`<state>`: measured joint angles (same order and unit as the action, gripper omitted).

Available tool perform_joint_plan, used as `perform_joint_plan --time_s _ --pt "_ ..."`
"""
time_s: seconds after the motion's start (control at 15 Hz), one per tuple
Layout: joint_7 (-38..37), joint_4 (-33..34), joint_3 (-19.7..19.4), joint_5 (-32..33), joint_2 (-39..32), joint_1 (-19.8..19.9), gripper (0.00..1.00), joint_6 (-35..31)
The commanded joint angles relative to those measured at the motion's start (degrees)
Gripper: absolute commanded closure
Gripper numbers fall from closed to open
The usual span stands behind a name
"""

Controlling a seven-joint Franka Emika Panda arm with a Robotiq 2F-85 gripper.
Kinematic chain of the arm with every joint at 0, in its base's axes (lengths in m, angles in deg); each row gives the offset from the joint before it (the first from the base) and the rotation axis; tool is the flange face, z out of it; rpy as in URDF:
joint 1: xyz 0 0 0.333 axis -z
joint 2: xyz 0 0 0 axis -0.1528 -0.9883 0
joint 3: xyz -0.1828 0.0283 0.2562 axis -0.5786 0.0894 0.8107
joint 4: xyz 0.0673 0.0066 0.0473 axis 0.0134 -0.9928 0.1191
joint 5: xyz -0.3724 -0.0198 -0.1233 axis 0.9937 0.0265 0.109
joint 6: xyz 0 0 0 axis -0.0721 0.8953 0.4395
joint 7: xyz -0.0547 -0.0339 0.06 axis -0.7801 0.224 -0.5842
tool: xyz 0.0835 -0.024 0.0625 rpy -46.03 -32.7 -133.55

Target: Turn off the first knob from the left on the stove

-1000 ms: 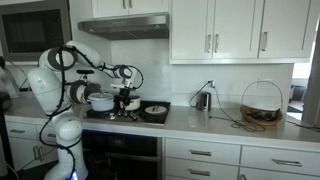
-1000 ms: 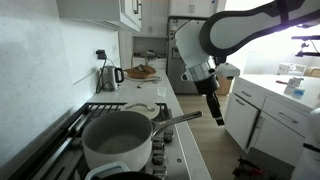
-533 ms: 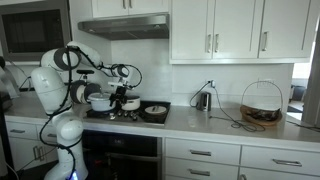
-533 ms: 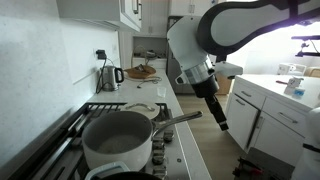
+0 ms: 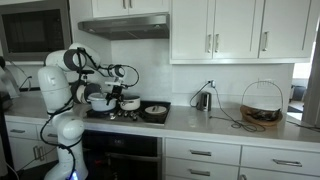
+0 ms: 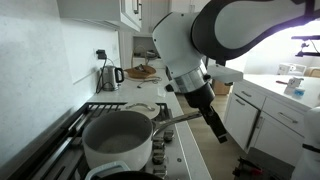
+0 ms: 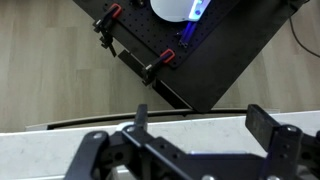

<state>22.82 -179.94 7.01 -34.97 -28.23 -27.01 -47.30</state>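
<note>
The gripper (image 5: 113, 104) is seen at the stove (image 5: 122, 152); a white pot (image 5: 100, 100) is set just beside it, a dark pan (image 5: 155, 111) near.

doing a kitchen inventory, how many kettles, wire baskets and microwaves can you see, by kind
Silver metal kettle: 1
Round wire basket with a hoop handle: 1
Dark-fronted built-in microwave: 1
Total: 3

pot (image 5: 101, 100) on stove (image 5: 125, 150) | kettle (image 5: 203, 100) right of stove on counter (image 5: 215, 123) | basket (image 5: 261, 108) right of kettle
</note>
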Motion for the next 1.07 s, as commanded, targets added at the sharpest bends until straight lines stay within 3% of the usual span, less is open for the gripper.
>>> perform_joint_plan --time_s 0.0,0.33,0.67,0.87,1.0 --pt "-0.91 4.11 0.89 -0.27 -2.59 -0.96 0.0 1.09" --pt "-0.88 6.86 1.83 -2.1 -5.73 -2.03 0.0 -1.68" --pt "-5.08 9.16 3.24 -4.13 -11.17 -3.54 0.0 -11.15" --pt "-5.73 11.34 3.91 -2.03 -14.52 -4.72 0.0 -12.66" --pt "-4.09 9.37 3.44 -2.82 -13.35 -4.51 0.0 -12.77"
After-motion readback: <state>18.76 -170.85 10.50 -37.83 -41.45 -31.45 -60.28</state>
